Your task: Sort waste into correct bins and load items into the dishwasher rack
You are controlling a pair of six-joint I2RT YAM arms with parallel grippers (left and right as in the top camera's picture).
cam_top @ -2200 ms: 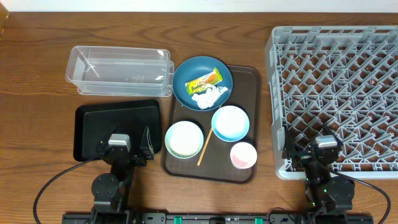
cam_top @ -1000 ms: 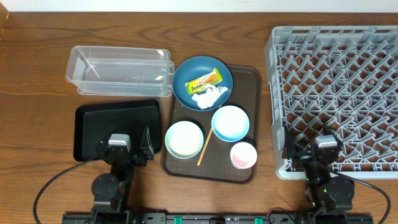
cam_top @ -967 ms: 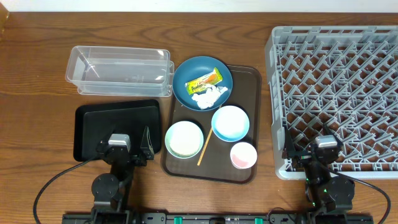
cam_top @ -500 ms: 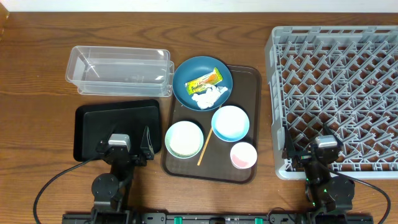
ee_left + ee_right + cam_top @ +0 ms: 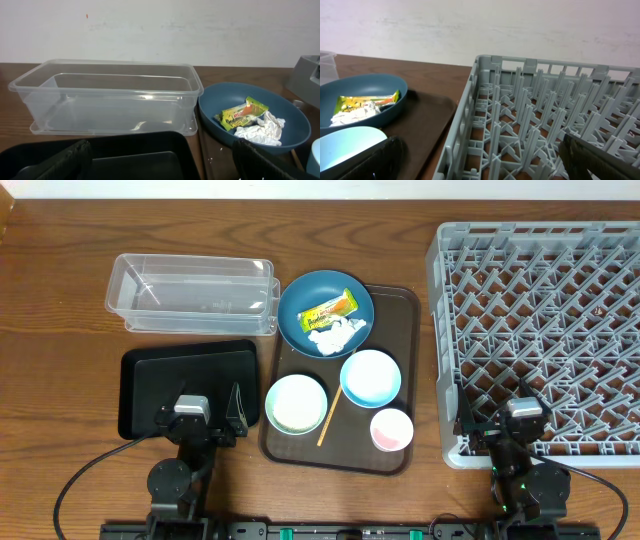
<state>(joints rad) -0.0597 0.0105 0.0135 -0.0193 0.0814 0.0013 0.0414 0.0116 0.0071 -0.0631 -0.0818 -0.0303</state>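
The dark blue dish holds the yellow-orange wrapper and white tissue; both also show in the left wrist view. The light blue bowl, pale green bowl, white cup and chopstick lie on the brown tray. No rice heap can be made out. The clear tub and black tray are at the left, the grey rack at the right. My left gripper is open over the black tray's near edge. My right gripper is open over the rack's near left corner.
A few white grains lie on the brown tray beside the dish. The rack's wall rises right in front of my right gripper. A white wall runs behind the table.
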